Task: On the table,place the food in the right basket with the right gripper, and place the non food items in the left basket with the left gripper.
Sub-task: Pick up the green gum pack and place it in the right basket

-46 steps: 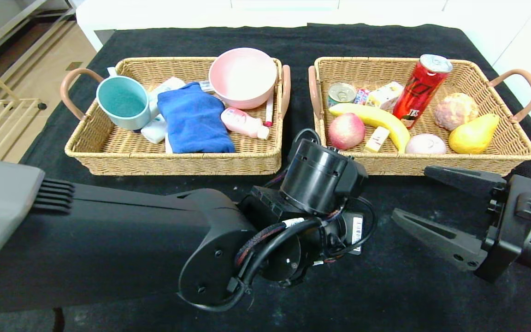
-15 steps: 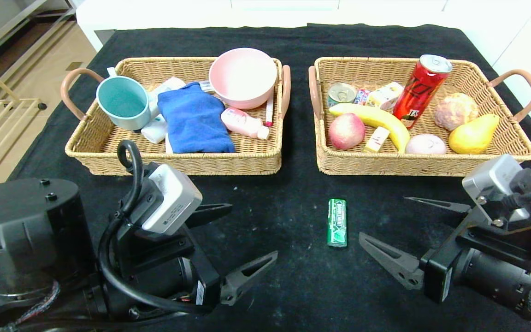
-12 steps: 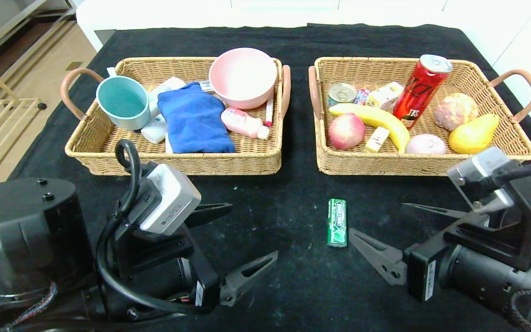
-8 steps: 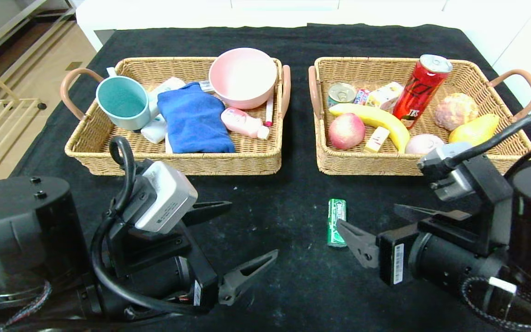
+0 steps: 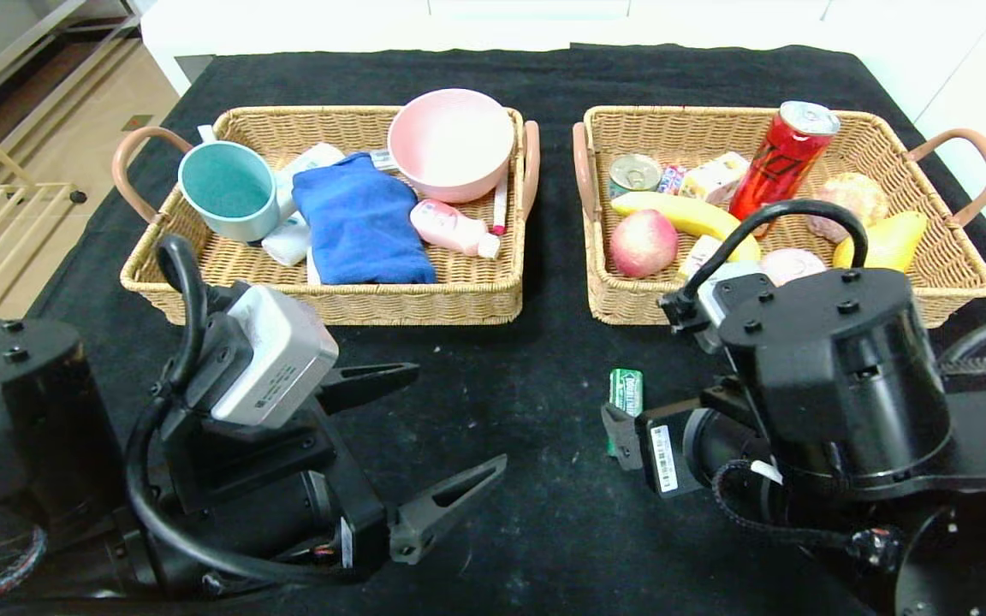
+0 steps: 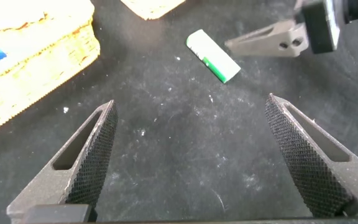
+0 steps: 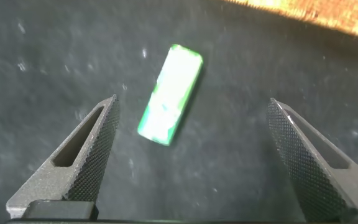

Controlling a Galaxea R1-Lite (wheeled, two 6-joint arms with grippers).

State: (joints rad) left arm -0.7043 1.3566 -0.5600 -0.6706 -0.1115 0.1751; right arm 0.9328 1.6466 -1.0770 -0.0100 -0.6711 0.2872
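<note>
A green gum pack (image 5: 626, 392) lies on the black cloth in front of the right basket (image 5: 630, 310). My right gripper (image 7: 192, 104) is open and hovers over the pack (image 7: 169, 94), which lies between the fingers, nearer one of them and touching neither. In the head view the right wrist (image 5: 827, 376) hides most of that gripper. My left gripper (image 5: 457, 417) is open and empty over bare cloth, left of the pack, in front of the left basket (image 5: 322, 306). The left wrist view shows the pack (image 6: 213, 56) ahead with a right finger (image 6: 260, 42) beside it.
The left basket holds a teal mug (image 5: 229, 189), blue cloth (image 5: 360, 221), pink bowl (image 5: 452, 142) and pink bottle (image 5: 452, 227). The right basket holds a red can (image 5: 780, 162), banana (image 5: 681, 216), apple (image 5: 643, 242), small tin (image 5: 633, 174) and other food.
My right arm has swung in from the right and turned down over the gum pack. My left arm pulled back from the middle to the front left and has drifted slightly left.
</note>
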